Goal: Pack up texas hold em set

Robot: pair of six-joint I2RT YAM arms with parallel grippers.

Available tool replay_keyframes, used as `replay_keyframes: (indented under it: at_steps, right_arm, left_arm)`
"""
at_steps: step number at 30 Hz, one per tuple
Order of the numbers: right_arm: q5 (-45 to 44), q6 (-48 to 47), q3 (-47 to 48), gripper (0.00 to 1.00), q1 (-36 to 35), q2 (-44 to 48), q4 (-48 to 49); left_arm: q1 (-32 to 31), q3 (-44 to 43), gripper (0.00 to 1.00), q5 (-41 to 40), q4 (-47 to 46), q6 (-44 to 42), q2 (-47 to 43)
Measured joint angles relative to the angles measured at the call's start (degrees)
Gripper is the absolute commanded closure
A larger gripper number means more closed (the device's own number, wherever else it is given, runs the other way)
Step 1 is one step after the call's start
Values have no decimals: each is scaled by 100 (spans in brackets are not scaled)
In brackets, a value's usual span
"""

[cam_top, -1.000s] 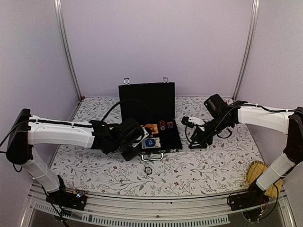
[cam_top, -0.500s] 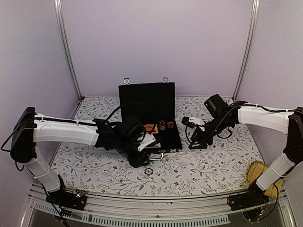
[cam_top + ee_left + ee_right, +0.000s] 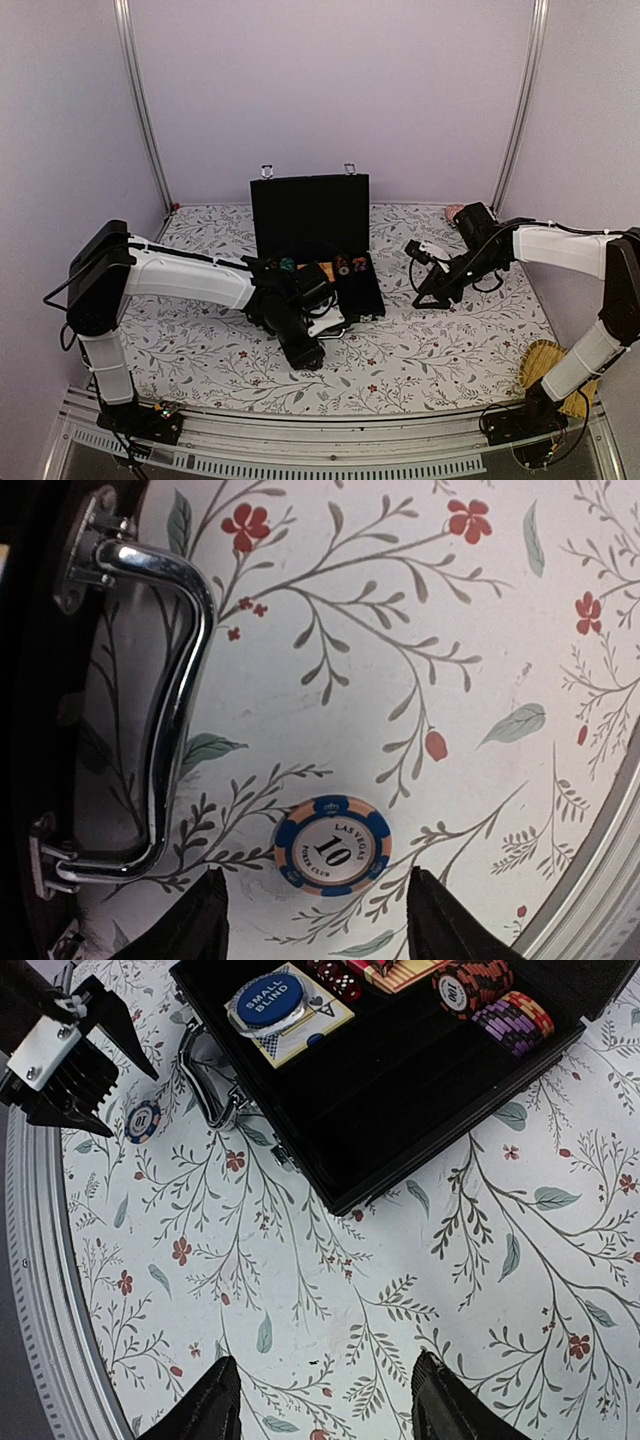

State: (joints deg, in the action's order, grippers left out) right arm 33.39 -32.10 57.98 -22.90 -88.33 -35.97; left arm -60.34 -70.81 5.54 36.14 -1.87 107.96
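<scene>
A floral-print desk (image 3: 440, 350) stood between lilac walls (image 3: 330, 90). One black briefcase (image 3: 310, 215) sat mid-desk, open, its long axis left to right, lid upright toward the far edge, handle (image 3: 170, 710) facing the near edge. One blue-and-orange chip (image 3: 332, 845) lay near the handle, below the left end effector (image 3: 315, 880), whose fingers were apart. The right end effector (image 3: 325, 1360) hovered with its fingers apart, empty.

A white tabletop (image 3: 430, 350) printed with red flowers and grey-green sprigs fills a lilac-walled booth. A yellow woven straw mat (image 3: 545, 362) lies at its near right corner, and a small pink object (image 3: 455, 211) sits near the far right edge. Metal posts (image 3: 140, 100) rise at the back corners.
</scene>
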Motion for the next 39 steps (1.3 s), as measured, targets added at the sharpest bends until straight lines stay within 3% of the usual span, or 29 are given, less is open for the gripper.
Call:
replay_keyframes:
  at_steps: [8,23,34,39]
  right_arm:
    - [109,-2,-11,40,9,52,70]
    - [149,-2,-11,40,9,52,103]
    - [162,-2,-11,40,9,52,111]
    - [184,-2,-11,40,9,52,111]
  left_arm:
    - [-177,-210,38,-221,256,-79,236]
    - [-297,-494,54,-470,319,-192,608]
    - [-306,-608,54,-426,490,-225,671]
    - [-306,-632,59,-446,575,-223,684]
